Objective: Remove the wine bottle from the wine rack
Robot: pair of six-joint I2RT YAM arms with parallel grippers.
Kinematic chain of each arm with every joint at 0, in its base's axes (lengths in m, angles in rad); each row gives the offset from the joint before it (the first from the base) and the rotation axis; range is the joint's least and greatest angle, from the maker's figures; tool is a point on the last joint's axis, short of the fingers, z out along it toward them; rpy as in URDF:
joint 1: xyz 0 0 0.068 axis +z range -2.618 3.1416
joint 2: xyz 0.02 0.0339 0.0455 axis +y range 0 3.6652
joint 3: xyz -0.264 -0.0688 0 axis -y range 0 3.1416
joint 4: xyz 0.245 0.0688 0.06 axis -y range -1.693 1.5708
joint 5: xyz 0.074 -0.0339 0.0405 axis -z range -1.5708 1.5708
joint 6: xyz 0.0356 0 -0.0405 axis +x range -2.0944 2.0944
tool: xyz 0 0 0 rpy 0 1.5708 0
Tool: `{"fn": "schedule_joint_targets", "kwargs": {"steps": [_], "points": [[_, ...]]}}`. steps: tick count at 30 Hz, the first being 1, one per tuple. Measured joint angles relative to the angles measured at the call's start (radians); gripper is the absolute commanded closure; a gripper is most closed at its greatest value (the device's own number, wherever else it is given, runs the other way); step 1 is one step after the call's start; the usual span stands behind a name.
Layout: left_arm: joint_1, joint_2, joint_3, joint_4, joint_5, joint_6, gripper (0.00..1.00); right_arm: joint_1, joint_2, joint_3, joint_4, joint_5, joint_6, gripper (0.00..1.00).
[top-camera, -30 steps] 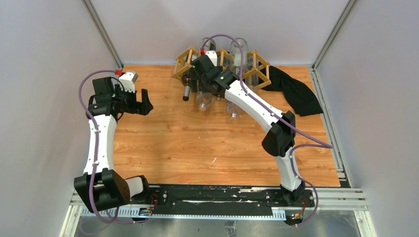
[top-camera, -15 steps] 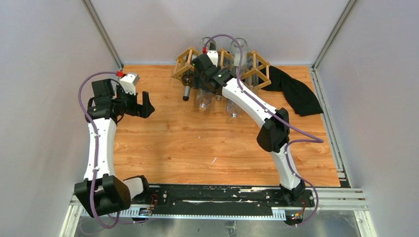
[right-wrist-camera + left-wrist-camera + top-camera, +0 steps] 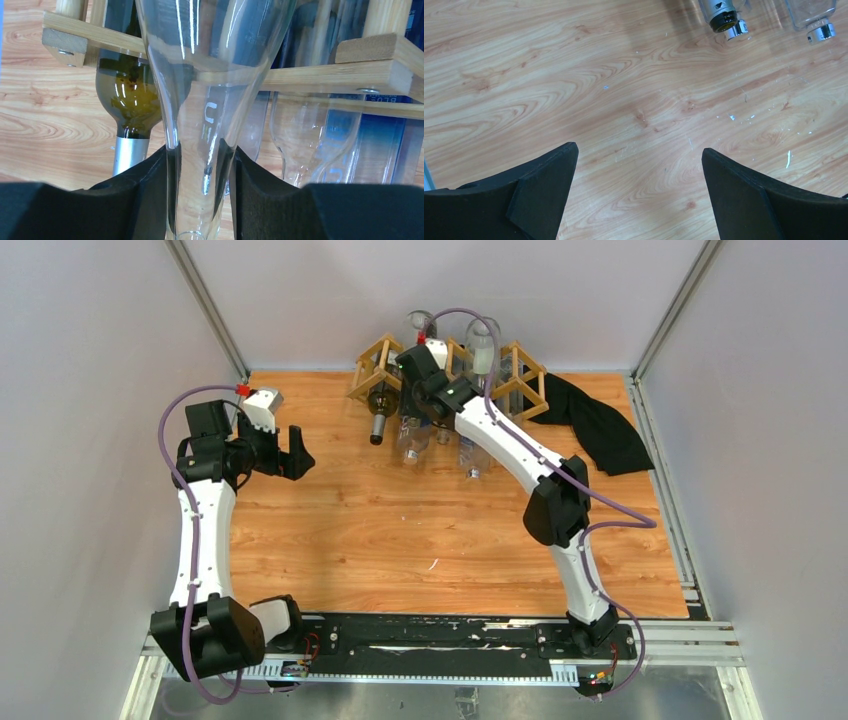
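Right gripper (image 3: 200, 200) clamped on the neck of the clear wine bottle (image 3: 210, 75).
Its body lies ahead in the wine rack (image 3: 310, 75); pull straight back along its axis. Left gripper (image 3: 639, 190) gapes empty.

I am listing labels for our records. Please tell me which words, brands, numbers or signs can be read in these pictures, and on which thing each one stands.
"BLUE": small pale letters on the blue bottle behind the wine rack, right wrist view; the rest is cut off and the reading is uncertain.
A pale mark on the clear bottle, perhaps "U": too faint to be sure.
Top and left wrist views: no text can be read.
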Motion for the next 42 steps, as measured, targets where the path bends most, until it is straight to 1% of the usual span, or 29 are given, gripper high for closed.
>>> {"fn": "schedule_joint_targets", "kwargs": {"steps": [4,8,15,19,26,32,36,38,42], "points": [[0.0,0.0,0.0,0.0,0.004,0.003,0.0,-0.005,-0.047,-0.07,0.04,-0.031,0.0,1.0],[0.0,0.0,0.0,0.0,0.015,0.014,0.0,-0.012,-0.122,-0.142,0.043,-0.09,-0.001,1.0],[-0.02,0.0,0.01,-0.005,0.052,0.073,0.0,-0.025,-0.349,-0.349,0.056,-0.219,0.004,1.0],[-0.048,-0.002,0.028,-0.006,0.095,0.135,0.0,-0.026,-0.469,-0.464,0.057,-0.325,0.009,1.0],[-0.101,-0.052,0.035,-0.01,0.158,0.281,0.0,-0.026,-0.587,-0.59,0.08,-0.396,0.042,1.0],[-0.21,-0.07,0.101,-0.009,0.169,0.373,0.0,-0.025,-0.646,-0.616,0.08,-0.453,0.071,1.0],[-0.288,-0.072,0.141,-0.004,0.14,0.415,0.0,-0.025,-0.689,-0.628,0.08,-0.486,0.085,1.0],[-0.334,-0.091,0.142,-0.006,0.126,0.441,0.0,-0.024,-0.71,-0.632,0.079,-0.504,0.089,1.0],[-0.37,-0.159,0.142,-0.007,0.086,0.531,0.0,-0.015,-0.738,-0.632,0.079,-0.533,0.091,1.0]]}}
